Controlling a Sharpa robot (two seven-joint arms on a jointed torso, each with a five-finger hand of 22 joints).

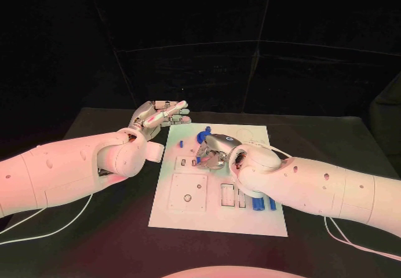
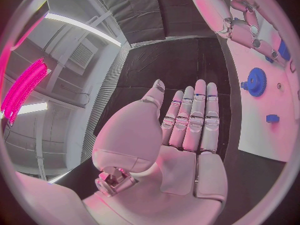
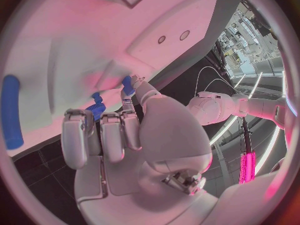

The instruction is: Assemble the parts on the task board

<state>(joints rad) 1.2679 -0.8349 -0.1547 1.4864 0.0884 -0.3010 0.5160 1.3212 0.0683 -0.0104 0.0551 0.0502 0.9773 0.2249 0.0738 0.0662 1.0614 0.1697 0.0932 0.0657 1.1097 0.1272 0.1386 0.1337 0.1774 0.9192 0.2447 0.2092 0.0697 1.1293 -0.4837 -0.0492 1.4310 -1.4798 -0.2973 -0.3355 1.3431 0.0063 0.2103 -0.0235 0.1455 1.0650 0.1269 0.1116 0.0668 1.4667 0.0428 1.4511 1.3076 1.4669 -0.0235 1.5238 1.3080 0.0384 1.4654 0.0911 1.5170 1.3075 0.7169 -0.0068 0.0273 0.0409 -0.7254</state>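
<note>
The white task board (image 1: pixel 219 223) lies in the middle of the black table. My right hand (image 1: pixel 215 153) is over the board's upper middle with its fingers curled; it pinches a small ribbed blue part (image 3: pixel 97 109) between thumb and fingers, above the board (image 3: pixel 75 45). My left hand (image 1: pixel 159 119) hovers beside the board's far left corner, with its fingers (image 2: pixel 195 116) straight, side by side and holding nothing. A blue gear (image 1: pixel 204 134) (image 2: pixel 255 81) stands on the board just beyond the right hand. A small blue piece (image 1: pixel 181 142) (image 2: pixel 272 118) lies near it.
Two blue cylinders (image 1: pixel 264 204) lie side by side at the board's near right, next to my right forearm. A square recess with holes (image 1: pixel 188 191) takes the board's near left. White cables (image 1: pixel 50 229) trail over the table.
</note>
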